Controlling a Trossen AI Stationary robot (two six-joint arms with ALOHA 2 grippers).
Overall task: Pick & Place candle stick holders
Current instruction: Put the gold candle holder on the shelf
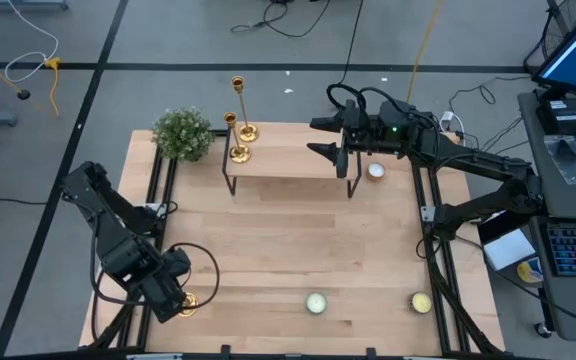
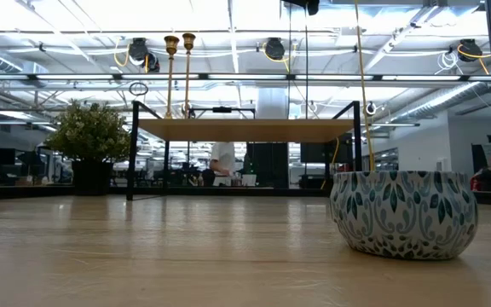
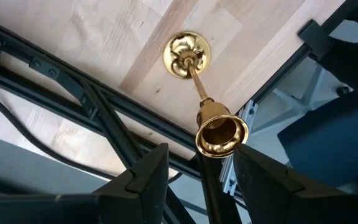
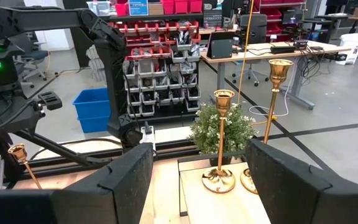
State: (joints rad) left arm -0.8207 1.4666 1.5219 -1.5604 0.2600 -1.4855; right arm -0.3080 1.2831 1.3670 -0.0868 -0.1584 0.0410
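Note:
One gold candle stick holder (image 3: pixel 191 59) stands upright on its round base near the table's near left corner. Its cup (image 3: pixel 221 134) points up at my left gripper (image 3: pixel 201 155), which hangs over it pointing down. That gripper is open, its fingertips on either side of the cup and closed on nothing. Two more candle stick holders (image 1: pixel 245 130) (image 1: pixel 238 152) stand on the left end of a small raised shelf (image 1: pixel 288 162). My right gripper (image 1: pixel 326 137) hovers level over the shelf's right end, open and empty, facing them (image 4: pixel 221 140) (image 4: pixel 272 118).
A green plant (image 1: pixel 183 133) sits left of the shelf. Round tealights lie at the near edge (image 1: pixel 315 302) (image 1: pixel 421 301) and by the shelf's right leg (image 1: pixel 376 170). A patterned bowl (image 2: pixel 403 213) fills the low view's right. Black frame rails (image 3: pixel 73 81) run along the table's left edge.

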